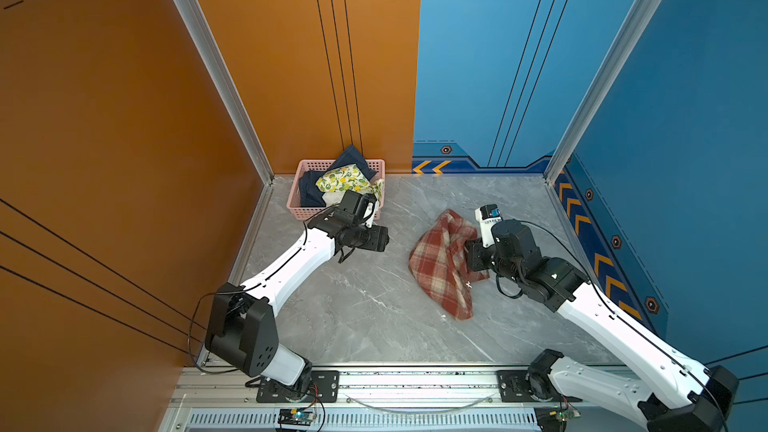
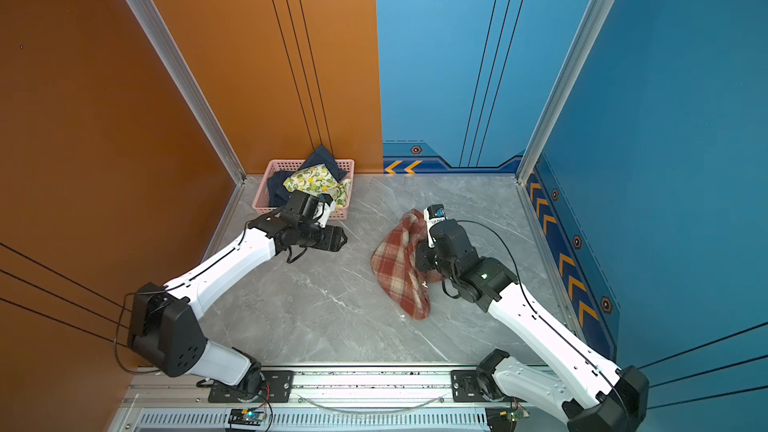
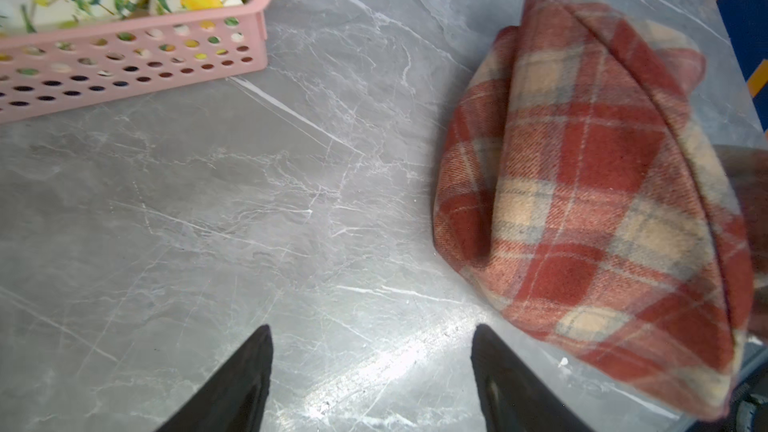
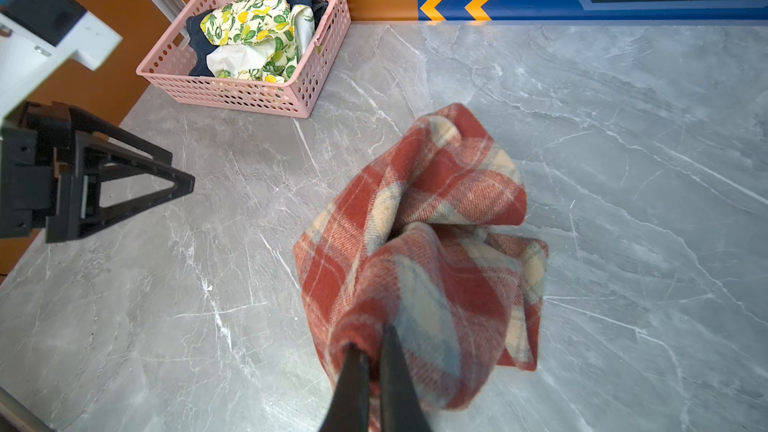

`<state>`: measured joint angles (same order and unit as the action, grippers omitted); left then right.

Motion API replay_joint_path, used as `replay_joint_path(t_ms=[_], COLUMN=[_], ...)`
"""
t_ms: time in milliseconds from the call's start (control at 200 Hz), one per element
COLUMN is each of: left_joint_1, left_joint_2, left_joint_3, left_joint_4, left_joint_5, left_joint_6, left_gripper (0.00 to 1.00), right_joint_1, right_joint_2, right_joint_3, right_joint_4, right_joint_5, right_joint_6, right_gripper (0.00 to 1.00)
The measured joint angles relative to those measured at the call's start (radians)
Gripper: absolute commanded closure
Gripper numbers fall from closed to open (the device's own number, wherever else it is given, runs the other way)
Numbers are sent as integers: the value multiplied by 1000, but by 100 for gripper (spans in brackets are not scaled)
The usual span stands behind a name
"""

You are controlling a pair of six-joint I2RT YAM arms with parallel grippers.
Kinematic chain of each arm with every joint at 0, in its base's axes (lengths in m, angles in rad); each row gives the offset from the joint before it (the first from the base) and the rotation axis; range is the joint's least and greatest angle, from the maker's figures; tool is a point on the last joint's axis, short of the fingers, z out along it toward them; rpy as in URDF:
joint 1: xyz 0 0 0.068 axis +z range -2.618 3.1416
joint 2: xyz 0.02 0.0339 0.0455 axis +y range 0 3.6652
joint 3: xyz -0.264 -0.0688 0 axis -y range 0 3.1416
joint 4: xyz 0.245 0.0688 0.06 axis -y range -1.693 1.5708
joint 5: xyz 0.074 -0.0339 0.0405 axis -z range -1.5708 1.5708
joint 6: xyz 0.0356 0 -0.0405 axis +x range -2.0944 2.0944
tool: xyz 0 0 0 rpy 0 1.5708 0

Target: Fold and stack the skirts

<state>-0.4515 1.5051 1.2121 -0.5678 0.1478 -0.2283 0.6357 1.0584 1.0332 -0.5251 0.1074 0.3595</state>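
We see a grey marble-look tabletop (image 1: 353, 305) with white veins and glare near the front edge. A pink perforated basket (image 1: 309, 213) sits in its far left corner. The plaid skirt (image 1: 440, 268) lies bunched right of centre, well apart from the basket, with a tiny white fleck (image 3: 563, 362) beside it.

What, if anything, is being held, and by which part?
The right hand pinches a fold of the rust-red and cream plaid woolly skirt; the left hand holds nothing.
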Motion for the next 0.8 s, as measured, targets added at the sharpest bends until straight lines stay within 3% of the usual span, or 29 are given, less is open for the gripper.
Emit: replay_joint_path(t_ms=[295,801], left_joint_1=[-22,6], left_joint_2=[-23,-92], left_joint_3=[-46,-60], left_joint_4=[31,97], left_joint_5=[38,99], left_joint_6=[0,-43], left_gripper=[25,25], right_joint_1=[0,0], right_joint_2=[100,222], right_joint_3=[324,780], right_joint_4=[-78,-208], right_joint_5=[32,199], right_joint_6=[-87,-244], right_gripper=[100,100])
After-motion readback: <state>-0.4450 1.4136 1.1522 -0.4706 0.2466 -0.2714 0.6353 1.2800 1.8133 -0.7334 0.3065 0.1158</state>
